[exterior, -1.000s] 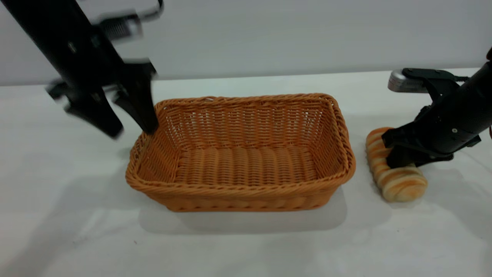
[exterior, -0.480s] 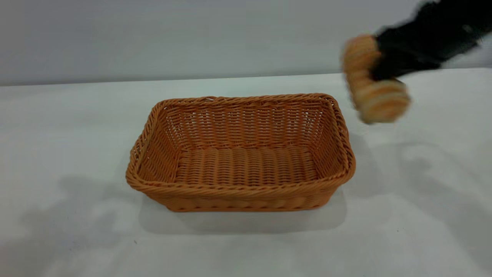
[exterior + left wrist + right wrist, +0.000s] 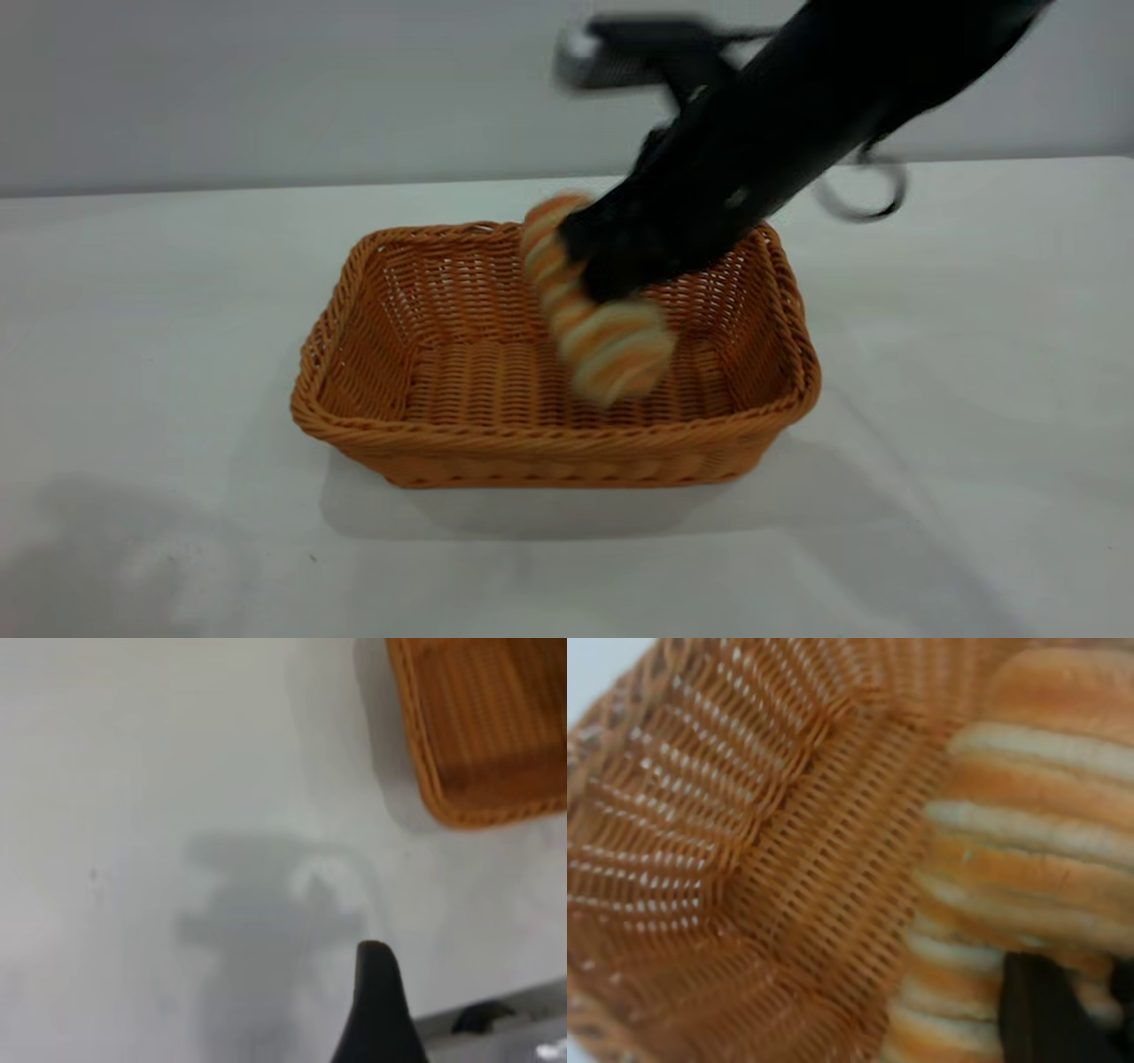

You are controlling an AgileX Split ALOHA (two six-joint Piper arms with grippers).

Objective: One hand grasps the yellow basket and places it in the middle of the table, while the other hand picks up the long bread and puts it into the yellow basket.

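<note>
One long bread (image 3: 592, 306), a plump oblong roll banded crosswise in cream and orange-brown with rounded ends, hung tilted over the inside of the one yellow basket (image 3: 496, 443), its lower end dipping below the rim toward the woven floor at about the basket's centre-right; whether it touched the floor could not be told. The right gripper (image 3: 611, 257), black and smooth, was clamped on the roll's upper middle, its arm slanting in from two o'clock. In the right wrist view the striped crust (image 3: 1028, 859) filled one side, with a dark fingertip (image 3: 1050, 1010) pressed against it and the basket's tight ribbed weave (image 3: 744, 815) close behind. The basket was rectangular and shallow, orange-tan wicker with flared, open-woven sides and a braided rim, sitting near the middle of the single white, matt table (image 3: 133, 310). The left wrist view showed one dark fingertip (image 3: 379, 1010) above bare tabletop, a basket corner (image 3: 483, 753) at one o'clock from it; whether the left gripper's fingers were apart could not be told.
</note>
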